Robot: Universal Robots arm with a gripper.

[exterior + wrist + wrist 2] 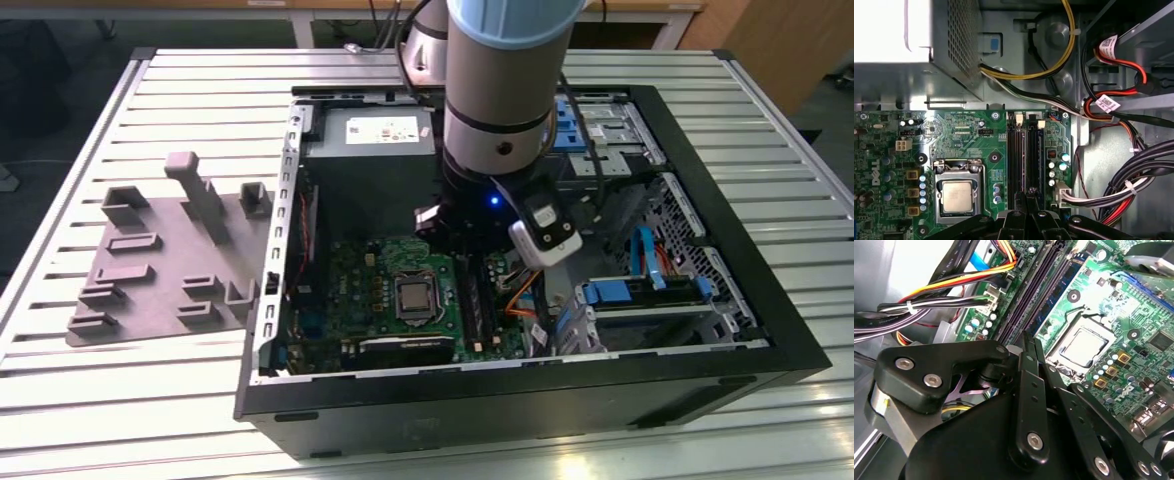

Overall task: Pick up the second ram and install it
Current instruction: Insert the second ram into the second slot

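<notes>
- Leftmost, at the exterior view's left edge: dark floor point(34, 90) beside the surface.
- Surface point(160, 400): ribbed metal slats, pale grey, running across the exterior view and carrying everything below.
- Grey fixture plate point(167, 260): lies flat on the surface just beside the case, with small raised holders and one taller post.
- Computer case point(534, 400): black, lying on its side with the panel off, near the middle of the surface.
- Motherboard point(354, 290): green, on the case floor, with a silver processor in the socket point(956, 192).
- Memory slots point(1015, 150): long and black, side by side between the socket and the cable bundle point(1134, 185).
- Second ram point(1056, 287): apparently the board with dark chips standing along the slots on the socket side. I cannot tell how fully it is seated.
- Robot arm point(501, 100): reaches down into the case over the motherboard.
- End effector point(1030, 345): fingers point(1026, 370) pressed together, nothing seen between them, tips over one end of the slots in both wrist views point(1030, 191).
- Blue drive brackets point(621, 292): inside the case toward the exterior view's right.
- Room, rear and right: wooden bench point(641, 10) and wooden cabinet point(787, 45).
</notes>
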